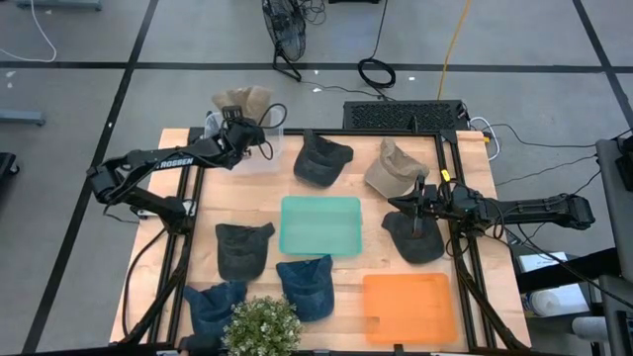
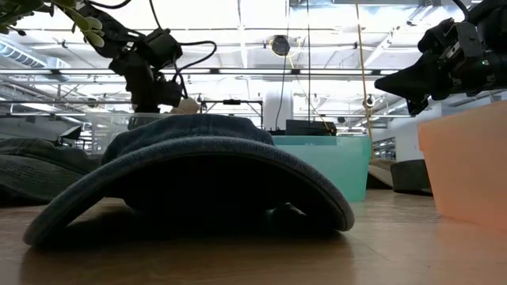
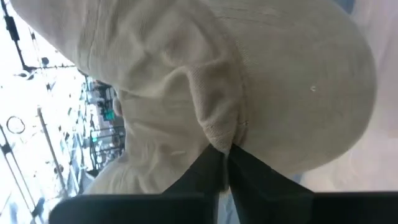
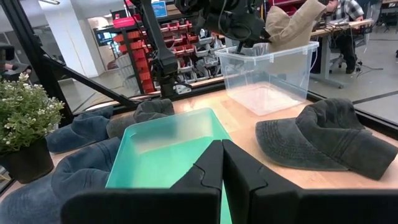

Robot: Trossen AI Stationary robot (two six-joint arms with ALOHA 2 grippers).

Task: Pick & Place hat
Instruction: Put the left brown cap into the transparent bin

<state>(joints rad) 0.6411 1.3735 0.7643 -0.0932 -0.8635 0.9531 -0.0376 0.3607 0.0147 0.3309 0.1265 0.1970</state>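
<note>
Landmark: we place everything off the teal tray, mid-table.
Left gripper: up-left of the teal tray, raised over the clear plastic bin at the table's far-left corner; fingers pinched closed on cloth of the beige cap.
Beige cap: we see it hanging off that gripper at the bin's far edge, partly past the table edge; in the left wrist view it fills the frame, with a fold clamped at the fingertips. Whether any of it touches the bin, we can't tell.
Right gripper: just right of the teal tray, above a dark grey cap; fingers pressed together, nothing between them in the right wrist view.
Tan cap: up-right of the teal tray, lying on the table.
Charcoal cap: directly beyond the tray's far edge.
Second charcoal cap: just left of the tray.
Denim caps: one just below the tray, another further down-left.
Orange tray: below-right of the teal tray.
Potted plant: near edge, below the tray.
</note>
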